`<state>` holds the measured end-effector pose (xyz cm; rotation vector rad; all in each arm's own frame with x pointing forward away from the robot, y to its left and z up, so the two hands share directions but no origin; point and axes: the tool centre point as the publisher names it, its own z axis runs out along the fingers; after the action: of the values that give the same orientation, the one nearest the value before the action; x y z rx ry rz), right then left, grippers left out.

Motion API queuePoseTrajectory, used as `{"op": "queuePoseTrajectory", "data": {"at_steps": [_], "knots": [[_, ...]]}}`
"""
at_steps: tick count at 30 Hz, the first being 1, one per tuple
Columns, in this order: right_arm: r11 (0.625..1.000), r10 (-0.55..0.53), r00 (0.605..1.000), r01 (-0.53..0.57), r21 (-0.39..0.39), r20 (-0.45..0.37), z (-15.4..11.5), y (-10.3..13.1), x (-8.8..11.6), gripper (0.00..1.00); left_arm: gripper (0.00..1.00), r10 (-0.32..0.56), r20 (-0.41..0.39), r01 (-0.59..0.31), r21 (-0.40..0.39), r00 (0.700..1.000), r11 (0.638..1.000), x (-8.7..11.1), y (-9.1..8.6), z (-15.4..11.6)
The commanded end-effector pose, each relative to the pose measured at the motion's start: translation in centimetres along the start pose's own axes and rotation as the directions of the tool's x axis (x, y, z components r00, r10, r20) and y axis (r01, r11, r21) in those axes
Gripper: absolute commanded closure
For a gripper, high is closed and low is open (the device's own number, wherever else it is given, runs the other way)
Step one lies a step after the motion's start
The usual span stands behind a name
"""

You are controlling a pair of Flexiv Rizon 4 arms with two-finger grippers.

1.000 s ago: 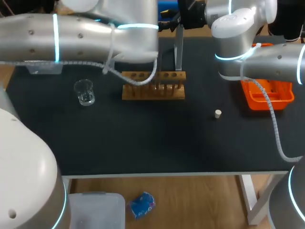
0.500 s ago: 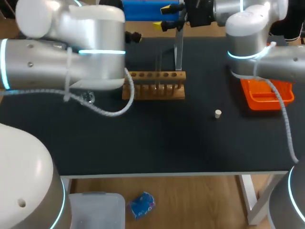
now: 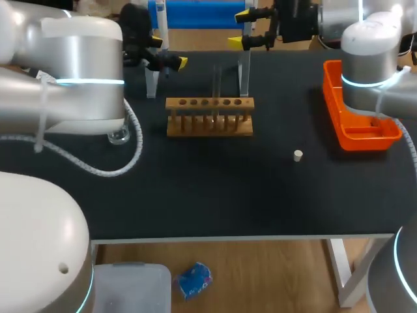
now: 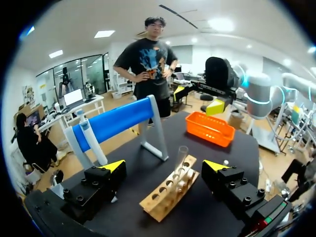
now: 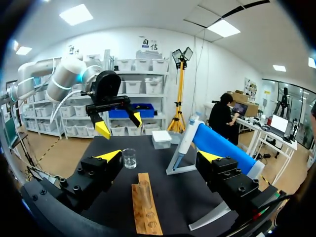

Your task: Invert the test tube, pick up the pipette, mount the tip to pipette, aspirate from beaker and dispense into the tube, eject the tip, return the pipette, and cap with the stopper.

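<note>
Nearest you, lower right of centre in the head view, the stopper (image 3: 298, 155) is lying alone on the tabletop (image 3: 195, 195), probably waiting for the last step. Just beyond it, at centre, the wooden rack (image 3: 209, 119) is holding the test tube (image 3: 217, 81) upright and steady for filling, though I cannot tell which end is up. At the left the beaker (image 3: 118, 135) is peeking out from under your left arm (image 3: 78, 78). At the right the orange tray (image 3: 362, 134) is sitting beside your right arm (image 3: 371, 59). Farther back, both pairs of jaws are hanging wide and empty over the far edge, the left jaws at upper left and the right jaws at upper centre. Behind them the pipette (image 3: 161, 19) is hanging on its blue stand (image 3: 202, 13), untouched, so picking it up is looking like a job ahead.
</note>
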<state>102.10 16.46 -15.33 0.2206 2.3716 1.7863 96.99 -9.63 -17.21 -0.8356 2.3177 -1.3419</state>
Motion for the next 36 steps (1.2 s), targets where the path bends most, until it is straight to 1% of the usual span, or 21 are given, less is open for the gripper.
{"op": "queuePoseTrajectory", "data": {"at_steps": [1, 3, 4, 5, 6, 7, 9, 10, 11, 12, 16, 21, 26, 30, 36], "knots": [[1.0, 0.001, 1.0, -0.001, 0.003, -0.003, -0.1, 0.1, 0.0, 0.0, 0.0, -0.001, -0.129, 0.0, -0.007, 0.992, 1.0, -0.3, -0.1, -0.4], [1.0, 0.001, 1.0, -0.001, 0.003, -0.003, -0.1, 0.1, 0.0, 0.0, 0.0, -0.001, -0.129, 0.0, -0.007, 0.992, 1.0, -0.3, -0.1, -0.4], [1.0, 0.001, 1.0, -0.001, 0.003, -0.003, -0.1, 0.1, 0.0, 0.0, 0.0, 0.029, -0.183, -0.03, -0.002, 0.983, 1.0, 0.0, -0.4, -0.3], [1.0, 0.005, 1.0, -0.005, 0.006, -0.004, -0.6, -0.3, 0.0, 0.0, 0.0, 0.026, -0.197, -0.027, -0.005, 0.98, 1.0, 0.0, -0.4, -0.4], [1.0, 0.002, 1.0, -0.002, 0.011, -0.005, -1.2, -0.7, 0.2, 0.0, 0.0, 0.054, -0.211, -0.061, -0.027, 0.976, 0.998, 0.0, -0.4, -0.3], [1.0, -0.001, 1.0, 0.001, 0.016, -0.003, -1.8, -1.1, 0.4, 0.0, 0.0, 0.068, -0.24, -0.077, -0.03, 0.968, 0.997, 0.2, -0.3, -0.2], [1.0, -0.001, 1.0, 0.001, 0.02, 0.0, -3.0, -1.8, 0.9, 0.0, 0.0, 0.069, -0.276, -0.081, -0.031, 0.959, 0.996, 0.2, -0.2, 0.1], [1.0, 0.002, 1.0, -0.003, 0.024, 0.007, -3.7, -2.1, 1.2, 0.0, 0.0, 0.082, -0.314, -0.09, -0.01, 0.946, 0.996, 0.3, -0.1, 0.2], [1.0, -0.004, 1.0, 0.003, 0.028, 0.015, -4.2, -2.5, 1.4, 0.0, 0.0, 0.089, -0.33, -0.096, -0.004, 0.94, 0.995, 0.6, -0.1, 0.4], [1.0, -0.007, 1.0, 0.006, 0.027, 0.015, -4.8, -2.8, 1.7, 0.0, 0.0, 0.104, -0.344, -0.116, -0.013, 0.933, 0.993, 0.8, -0.1, 0.6], [0.998, -0.036, 0.998, 0.034, 0.043, 0.049, -7.0, -3.6, 3.1, 0.0, 0.0, 0.132, -0.405, -0.145, -0.002, 0.905, 0.989, 1.5, 0.1, 1.3], [0.998, -0.025, 0.996, 0.018, 0.068, 0.089, -9.8, -5.0, 4.8, 0.0, 0.0, 0.166, -0.461, -0.186, 0.003, 0.871, 0.983, 2.2, 0.2, 2.4], [0.996, 0.004, 0.994, -0.013, 0.083, 0.105, -12.4, -7.2, 6.9, 0.0, 0.0, 0.167, -0.473, -0.192, -0.004, 0.865, 0.981, 2.2, 0.3, 3.7], [0.996, 0.038, 0.991, -0.048, 0.075, 0.132, -14.3, -9.0, 8.3, 0.0, 0.0, 0.176, -0.47, -0.206, -0.012, 0.865, 0.979, 2.0, 0.2, 4.6], [0.993, 0.062, 0.985, -0.078, 0.091, 0.16, -16.0, -11.3, 10.0, 0.0, 0.0, 0.185, -0.465, -0.217, -0.017, 0.866, 0.976, 2.0, 0.5, 5.7]]}}
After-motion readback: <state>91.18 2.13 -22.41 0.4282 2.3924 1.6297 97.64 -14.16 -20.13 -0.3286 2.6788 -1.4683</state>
